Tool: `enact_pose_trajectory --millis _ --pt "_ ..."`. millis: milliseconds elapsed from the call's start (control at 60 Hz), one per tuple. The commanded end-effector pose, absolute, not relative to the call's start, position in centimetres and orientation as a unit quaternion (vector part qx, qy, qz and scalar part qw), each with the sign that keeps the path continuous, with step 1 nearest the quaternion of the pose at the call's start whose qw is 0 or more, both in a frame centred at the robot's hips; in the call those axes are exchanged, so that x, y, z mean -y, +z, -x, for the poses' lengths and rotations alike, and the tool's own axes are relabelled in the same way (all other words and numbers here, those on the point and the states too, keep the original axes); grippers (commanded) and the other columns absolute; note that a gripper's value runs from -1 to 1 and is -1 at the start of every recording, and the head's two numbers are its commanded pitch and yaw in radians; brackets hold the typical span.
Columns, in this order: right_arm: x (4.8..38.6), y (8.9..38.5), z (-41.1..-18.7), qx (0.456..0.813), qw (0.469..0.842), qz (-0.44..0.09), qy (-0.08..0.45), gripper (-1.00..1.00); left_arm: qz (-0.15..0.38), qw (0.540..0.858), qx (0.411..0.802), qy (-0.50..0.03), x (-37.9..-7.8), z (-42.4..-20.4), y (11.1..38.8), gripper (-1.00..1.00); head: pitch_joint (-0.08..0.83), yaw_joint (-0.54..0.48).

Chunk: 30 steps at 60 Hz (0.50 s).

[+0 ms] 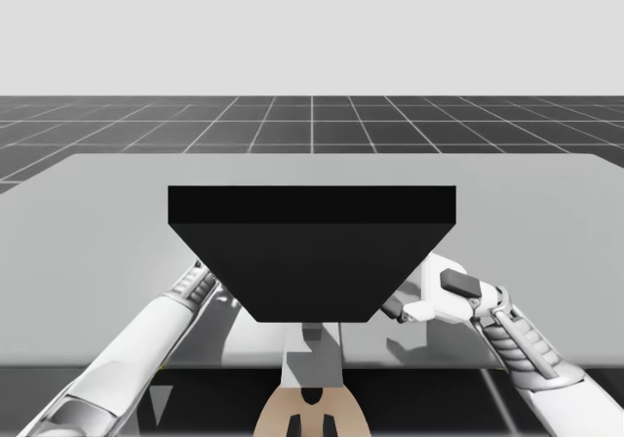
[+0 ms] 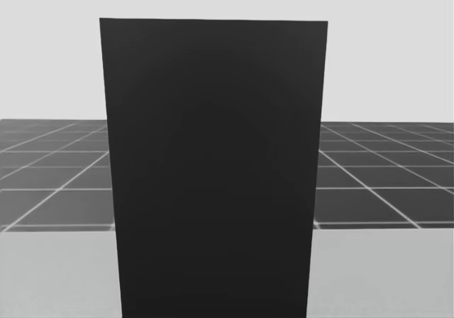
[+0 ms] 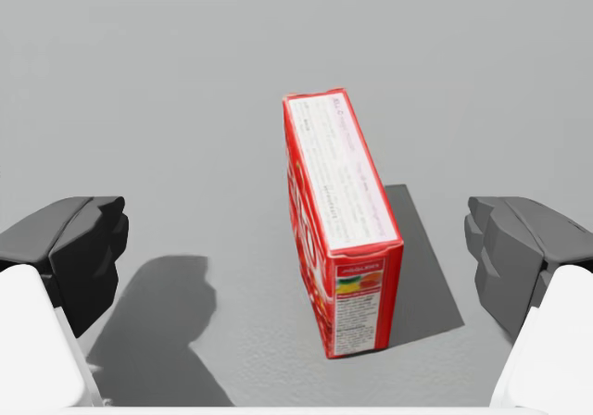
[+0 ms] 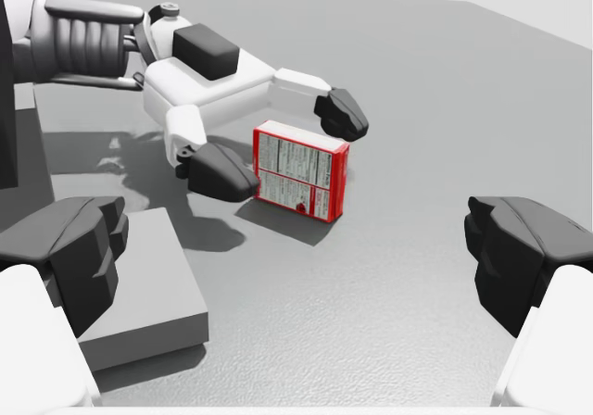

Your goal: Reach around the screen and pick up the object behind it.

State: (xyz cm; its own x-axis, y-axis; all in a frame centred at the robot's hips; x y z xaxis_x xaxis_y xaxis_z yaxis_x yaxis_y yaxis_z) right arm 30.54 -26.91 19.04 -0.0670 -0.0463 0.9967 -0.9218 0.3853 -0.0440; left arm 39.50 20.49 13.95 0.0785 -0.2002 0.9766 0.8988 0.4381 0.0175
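Red box (image 3: 338,230) stands on edge on worktop (image 3: 185,81) behind screen (image 1: 312,252). Long axis runs straight ahead of left gripper (image 3: 296,245), between spread fingers, neither touching. Right gripper (image 4: 296,257) spread, well apart; left arm nearer.

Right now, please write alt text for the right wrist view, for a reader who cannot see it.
My left gripper is open around a red box on the grey table. My right gripper, nearer the camera, is open and holds nothing.
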Motion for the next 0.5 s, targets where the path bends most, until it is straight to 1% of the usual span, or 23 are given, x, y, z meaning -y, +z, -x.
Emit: enact_pose_trajectory --millis 17,83,100,117,133,150,167,183,233,383,500 --pt "26.8 19.0 -30.5 0.616 0.558 -0.392 0.393 -1.0 0.322 0.666 0.531 -0.414 -20.2 -40.4 13.3 -1.0 0.06 -0.03" --pt "26.8 19.0 -30.5 0.617 0.558 -0.391 0.393 -1.0 0.32 0.669 0.527 -0.416 -20.3 -40.6 12.9 -1.0 0.06 -0.03" --pt "26.8 19.0 -30.5 0.617 0.558 -0.391 0.393 -1.0 0.318 0.67 0.528 -0.414 -20.4 -40.6 12.8 -0.97 0.06 -0.03" --pt "26.8 19.0 -30.5 0.617 0.558 -0.391 0.393 -1.0 0.319 0.671 0.525 -0.415 -20.4 -40.7 12.7 -0.74 0.06 -0.03" --pt "26.8 19.0 -30.5 0.617 0.558 -0.391 0.393 -1.0 0.317 0.67 0.529 -0.412 -20.5 -40.7 12.6 -0.65 0.06 -0.03" --pt "26.8 19.0 -30.5 0.617 0.558 -0.391 0.393 -1.0 0.318 0.67 0.527 -0.414 -20.4 -40.7 12.6 -0.31 0.06 -0.03" --pt "26.8 19.0 -30.4 0.617 0.558 -0.391 0.393 -1.0 0.318 0.671 0.528 -0.411 -20.5 -40.8 12.5 0.33 0.06 -0.03" --pt "26.8 19.0 -30.4 0.617 0.558 -0.391 0.393 -1.0 0.318 0.672 0.528 -0.411 -20.6 -40.9 12.4 0.87 0.06 -0.03" --pt "26.9 19.0 -30.4 0.618 0.558 -0.391 0.393 -1.0 0.317 0.674 0.527 -0.408 -20.7 -41.0 12.3 0.95 0.061 -0.03" --pt "26.9 19.1 -30.4 0.619 0.557 -0.391 0.393 -1.0 0.319 0.68 0.525 -0.4 -21.2 -41.3 12.0 1.0 0.062 -0.04" --pt "27.0 19.2 -30.4 0.619 0.557 -0.39 0.393 -1.0 0.3 0.685 0.536 -0.392 -22.0 -41.3 12.5 1.0 0.062 -0.04"
